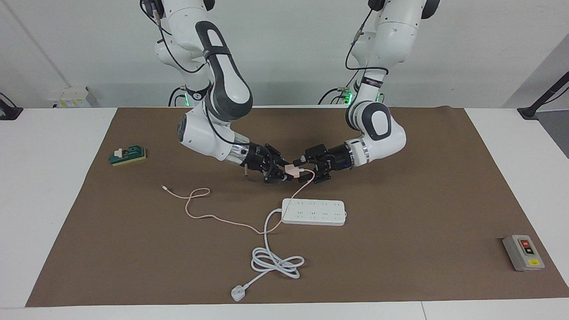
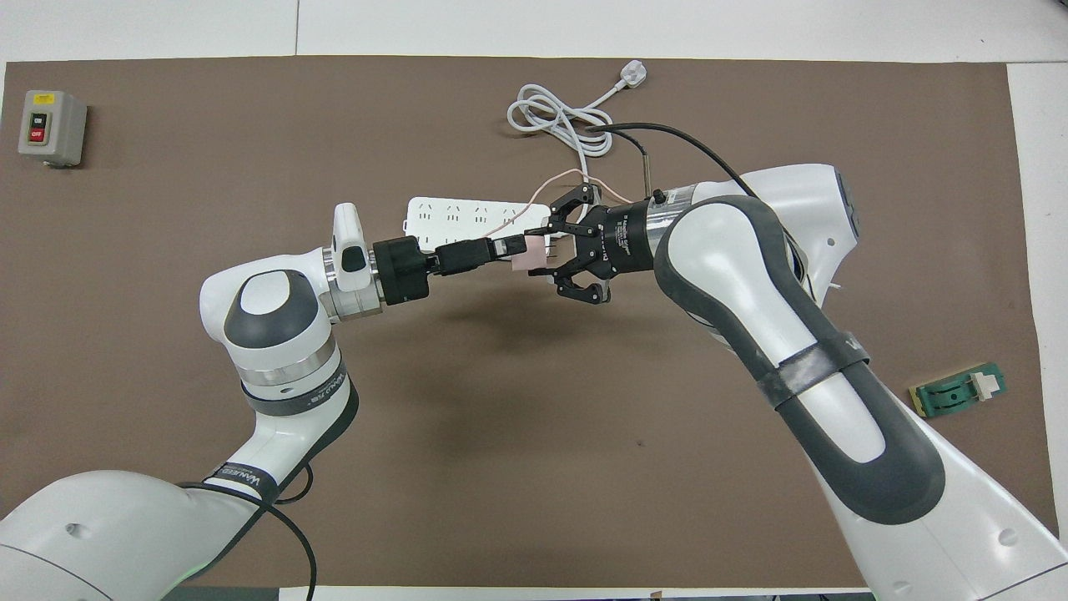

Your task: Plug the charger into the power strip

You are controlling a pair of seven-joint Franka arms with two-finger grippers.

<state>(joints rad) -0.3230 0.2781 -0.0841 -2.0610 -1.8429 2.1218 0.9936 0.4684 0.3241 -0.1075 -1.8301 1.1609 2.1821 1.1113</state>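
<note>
The pale pink charger (image 1: pixel 292 169) hangs in the air between my two grippers, over the mat just on the robots' side of the power strip (image 1: pixel 313 212). It also shows in the overhead view (image 2: pixel 531 261). My left gripper (image 1: pixel 306 171) (image 2: pixel 517 248) is closing on one end of it. My right gripper (image 1: pixel 286 170) (image 2: pixel 551 250) meets it from the other end, fingers closed on it. The thin pink cable (image 1: pixel 200 209) trails down across the strip's end and over the mat. The white strip (image 2: pixel 450 213) lies flat, its coiled cord (image 1: pixel 275 262) and plug (image 1: pixel 238 293) farther from the robots.
A green block with a white part (image 1: pixel 128 155) (image 2: pixel 959 391) lies toward the right arm's end of the brown mat (image 1: pixel 400 266). A grey switch box (image 1: pixel 523 252) (image 2: pixel 52 125) stands toward the left arm's end, farther from the robots.
</note>
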